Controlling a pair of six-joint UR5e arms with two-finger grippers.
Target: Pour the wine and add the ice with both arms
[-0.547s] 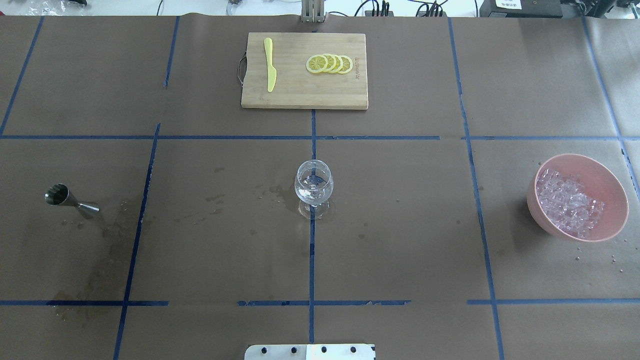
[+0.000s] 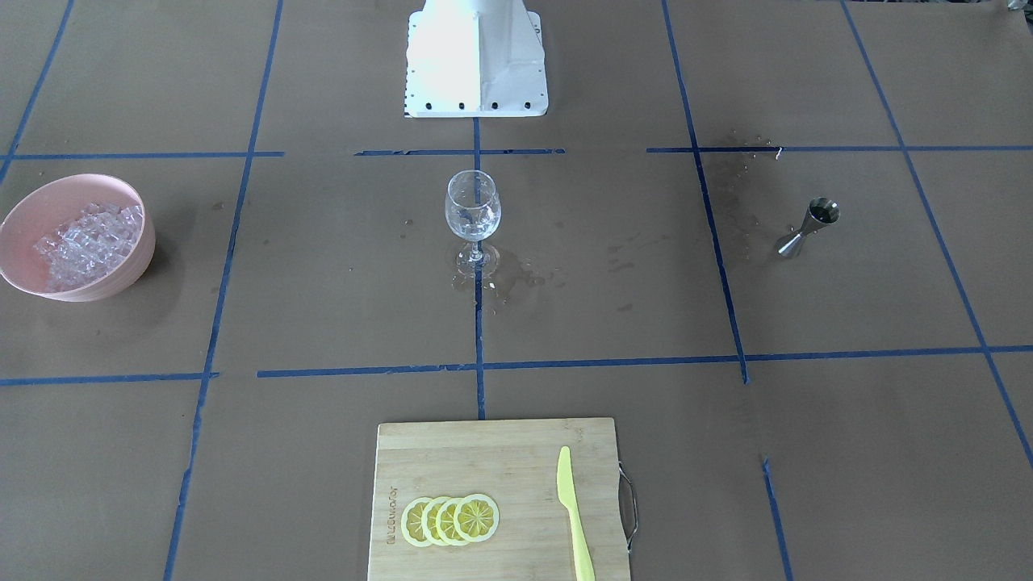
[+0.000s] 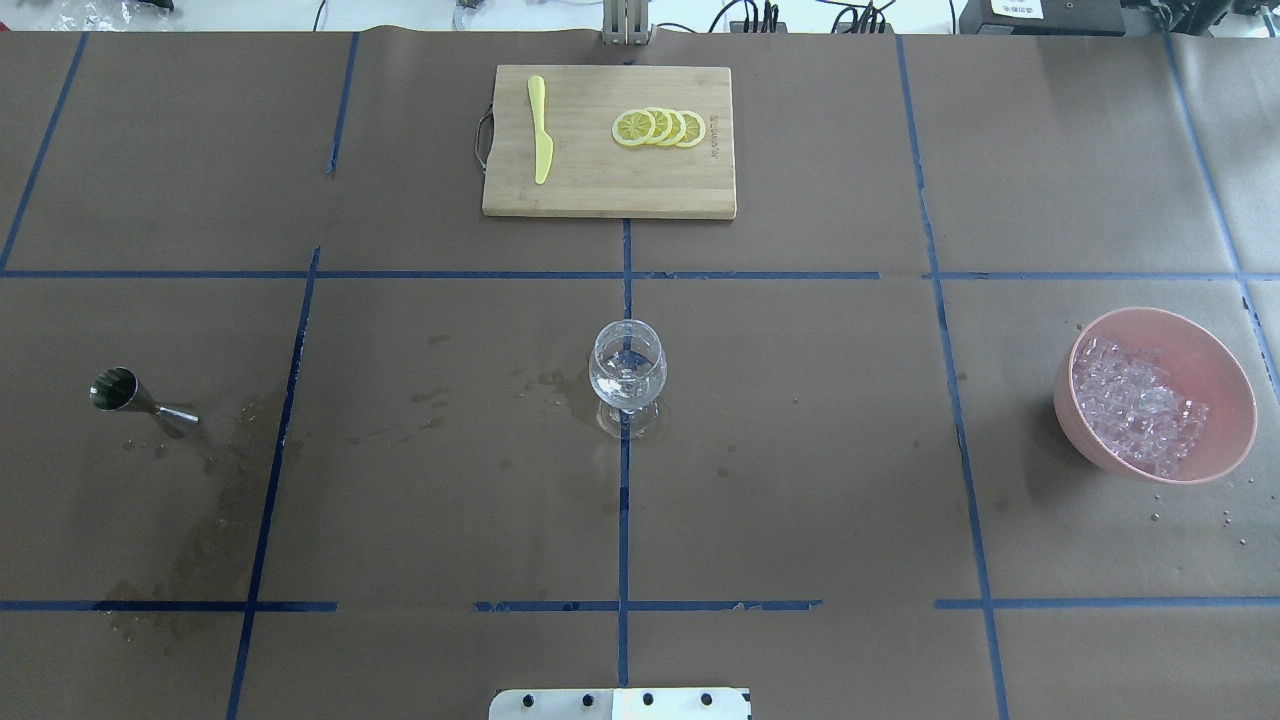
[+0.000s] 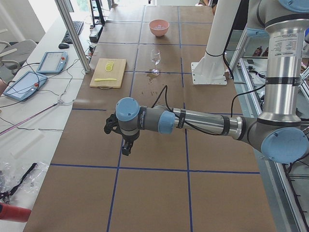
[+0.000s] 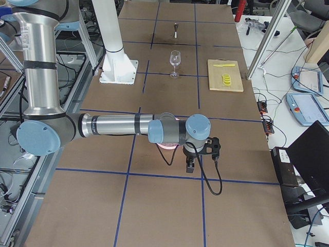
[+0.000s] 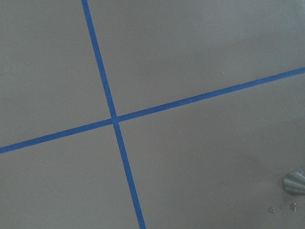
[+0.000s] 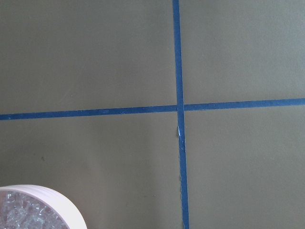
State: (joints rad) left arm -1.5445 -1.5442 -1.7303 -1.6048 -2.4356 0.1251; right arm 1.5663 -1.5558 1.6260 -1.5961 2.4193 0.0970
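Ice (image 3: 1135, 415) lies heaped in the pink bowl (image 3: 1225, 365), wine glass (image 3: 627, 375) mid-worktop (image 3: 800, 450), all unmoved since before; only side views show left arm (image 4: 203, 122) and right arm (image 5: 118, 125), fingers (image 4: 127, 145) open or closed I cannot tell

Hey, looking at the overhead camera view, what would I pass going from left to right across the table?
Jigger → yellow knife → wine glass → pink bowl holding the ice.
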